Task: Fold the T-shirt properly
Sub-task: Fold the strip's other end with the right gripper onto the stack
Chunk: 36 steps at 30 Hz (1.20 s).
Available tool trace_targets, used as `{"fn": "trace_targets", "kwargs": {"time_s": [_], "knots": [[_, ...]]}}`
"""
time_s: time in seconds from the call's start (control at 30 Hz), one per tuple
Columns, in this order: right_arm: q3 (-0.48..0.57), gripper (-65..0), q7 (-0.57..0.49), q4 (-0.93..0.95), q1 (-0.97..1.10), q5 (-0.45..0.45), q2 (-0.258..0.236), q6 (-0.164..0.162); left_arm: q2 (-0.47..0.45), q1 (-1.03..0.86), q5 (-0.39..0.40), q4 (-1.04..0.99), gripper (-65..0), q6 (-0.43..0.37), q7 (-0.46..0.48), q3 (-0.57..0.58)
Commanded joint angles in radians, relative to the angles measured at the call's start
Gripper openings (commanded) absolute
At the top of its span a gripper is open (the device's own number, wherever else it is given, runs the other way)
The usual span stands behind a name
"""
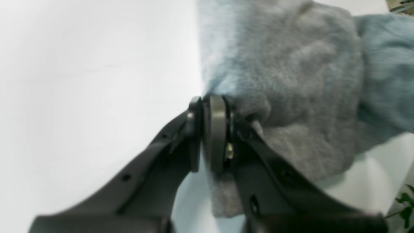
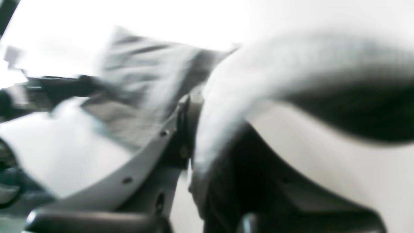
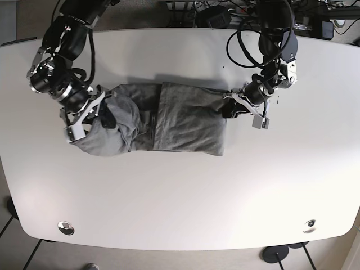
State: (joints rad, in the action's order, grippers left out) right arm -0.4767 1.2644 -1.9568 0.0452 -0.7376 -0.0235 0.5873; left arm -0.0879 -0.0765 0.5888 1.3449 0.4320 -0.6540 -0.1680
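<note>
The grey T-shirt point(image 3: 185, 121) lies partly folded across the middle of the white table point(image 3: 180, 202). My left gripper point(image 3: 227, 108) is at the shirt's right edge. In the left wrist view its pads point(image 1: 217, 129) are pressed together, and the left gripper point(image 1: 204, 136) is shut on the edge of the shirt point(image 1: 291, 64). My right gripper point(image 3: 107, 115) holds the bunched left end, raised and curled over toward the centre. The right wrist view is blurred. There, cloth point(image 2: 291, 64) drapes over one finger of the right gripper point(image 2: 190, 129).
Bare white tabletop surrounds the shirt on all sides. Two round metal fittings point(image 3: 66, 227) point(image 3: 309, 226) sit near the front edge. Cables point(image 3: 214, 11) and equipment crowd the space behind the table. A green plant point(image 1: 404, 200) shows beyond the table edge.
</note>
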Motion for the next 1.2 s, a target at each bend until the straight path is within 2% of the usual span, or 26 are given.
{"fn": "trace_targets", "kwargs": {"time_s": [0.03,0.1,0.17,0.23,0.3,0.4,0.6,0.73,0.77,0.8,0.9,0.97,1.0,1.13,1.2], "knots": [[0.054,-62.9,-0.019,-0.019,-0.023,-0.053,0.030,0.006,0.012,-0.006,-0.043,0.000,-61.5,-0.015,-0.054,0.014],[0.152,-62.9,-0.021,-0.013,-0.031,-0.030,0.069,0.000,0.023,-0.006,-0.043,0.000,-61.5,-0.015,-0.054,0.029],[0.240,-62.9,-0.030,0.053,-0.043,0.052,0.116,0.004,0.021,-0.006,-0.042,0.000,-61.5,-0.015,-0.054,0.057],[0.286,-62.9,-0.042,0.132,-0.057,0.046,0.155,0.001,0.021,-0.006,-0.042,0.000,-61.5,-0.015,-0.054,0.071],[0.309,-62.9,-0.051,0.202,-0.094,0.052,0.159,0.001,0.023,-0.006,-0.042,0.000,-61.5,-0.015,-0.054,0.074],[0.313,-62.9,-0.154,0.320,-0.140,0.076,0.159,0.000,0.023,-0.006,-0.042,-0.002,-61.5,-0.015,-0.054,0.094],[0.315,-62.5,-0.199,0.399,-0.179,0.149,0.158,0.000,0.023,-0.006,-0.042,-0.002,-61.5,-0.015,-0.049,0.095],[0.421,-61.4,-0.228,0.396,-0.183,0.257,0.158,0.000,0.023,-0.001,-0.040,-0.002,-61.5,-0.015,-0.049,0.095],[0.450,-57.7,-0.228,0.396,-0.183,0.280,0.158,-0.007,0.024,0.001,-0.040,-0.002,-61.5,-0.015,-0.049,0.095],[0.476,-51.4,-0.228,0.394,-0.183,0.296,0.158,-0.025,0.024,0.001,-0.040,0.000,-61.5,-0.015,-0.049,0.097],[0.550,-26.6,-0.226,0.353,-0.176,0.301,0.158,-0.122,0.058,0.002,-0.039,0.002,-61.4,-0.015,-0.049,0.095],[0.583,-14.0,-0.226,0.290,-0.166,0.301,0.158,-0.148,0.066,0.002,-0.039,0.041,-61.2,-0.015,-0.049,0.095],[0.594,-10.9,-0.226,0.257,-0.155,0.300,0.158,-0.148,0.066,0.001,-0.039,0.069,-61.2,-0.015,-0.049,0.095],[0.596,-10.5,-0.226,0.145,-0.132,0.300,0.149,-0.145,0.060,-0.004,-0.039,0.218,-61.2,-0.015,-0.053,0.068],[0.596,-10.5,-0.226,0.119,-0.129,0.300,0.109,-0.145,0.056,-0.007,-0.040,0.285,-61.2,-0.015,-0.054,-0.015]]}}
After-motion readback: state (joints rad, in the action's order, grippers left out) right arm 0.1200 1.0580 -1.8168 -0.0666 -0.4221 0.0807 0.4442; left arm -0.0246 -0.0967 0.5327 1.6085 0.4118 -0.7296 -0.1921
